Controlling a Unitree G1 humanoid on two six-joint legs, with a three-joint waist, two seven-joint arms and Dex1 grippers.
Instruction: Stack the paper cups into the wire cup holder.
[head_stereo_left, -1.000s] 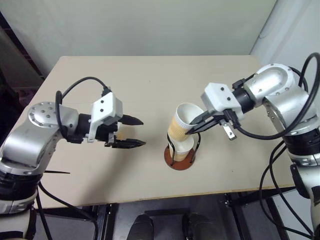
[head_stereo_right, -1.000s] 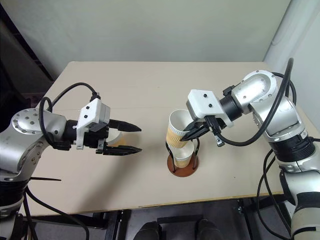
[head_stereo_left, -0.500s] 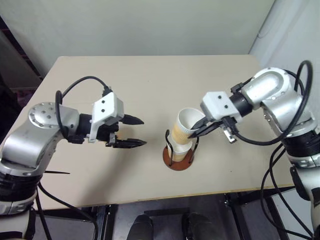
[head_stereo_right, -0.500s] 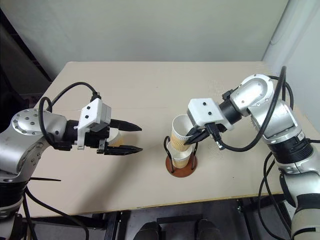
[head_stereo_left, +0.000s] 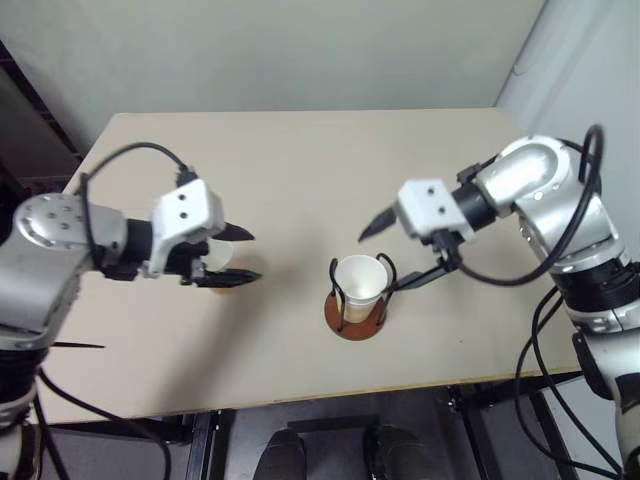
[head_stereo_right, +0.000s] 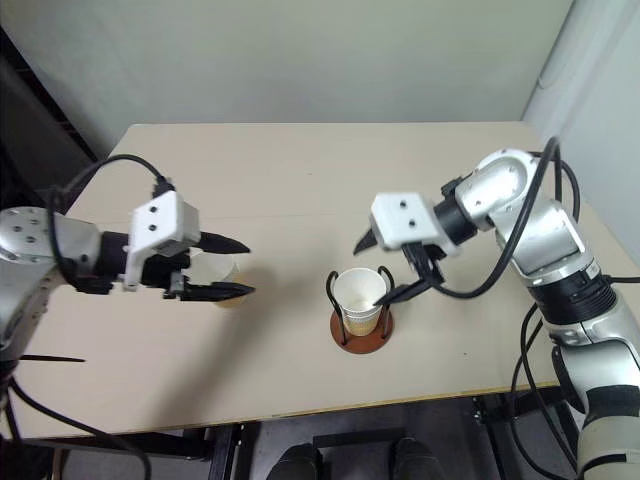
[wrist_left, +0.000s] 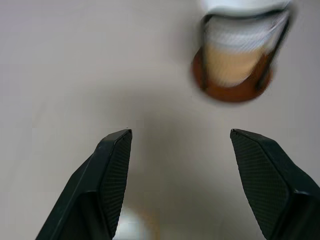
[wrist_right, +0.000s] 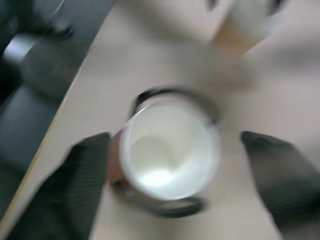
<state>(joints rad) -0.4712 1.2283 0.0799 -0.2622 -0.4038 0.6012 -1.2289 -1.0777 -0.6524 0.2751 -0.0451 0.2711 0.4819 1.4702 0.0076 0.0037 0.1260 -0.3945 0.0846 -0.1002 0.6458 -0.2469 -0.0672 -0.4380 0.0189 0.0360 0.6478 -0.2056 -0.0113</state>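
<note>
Standing in the wire cup holder (head_stereo_right: 362, 330), unmarked paper cups (head_stereo_right: 360, 294), right tool (head_stereo_right: 385, 270) spread wide above, left tool (head_stereo_right: 232, 268) wide

Robot test lab or workroom, bare setup.
Plain beige table (head_stereo_right: 300, 160) on black metal legs (head_stereo_right: 487, 420) against a blank pale wall (head_stereo_right: 300, 55) at 12 o'clock; dark floor (head_stereo_right: 330, 445) at 6 o'clock; loose black cables (head_stereo_right: 530, 370) hanging at 4 o'clock. No household furnishings.

Even light, blurred wrist views
</note>
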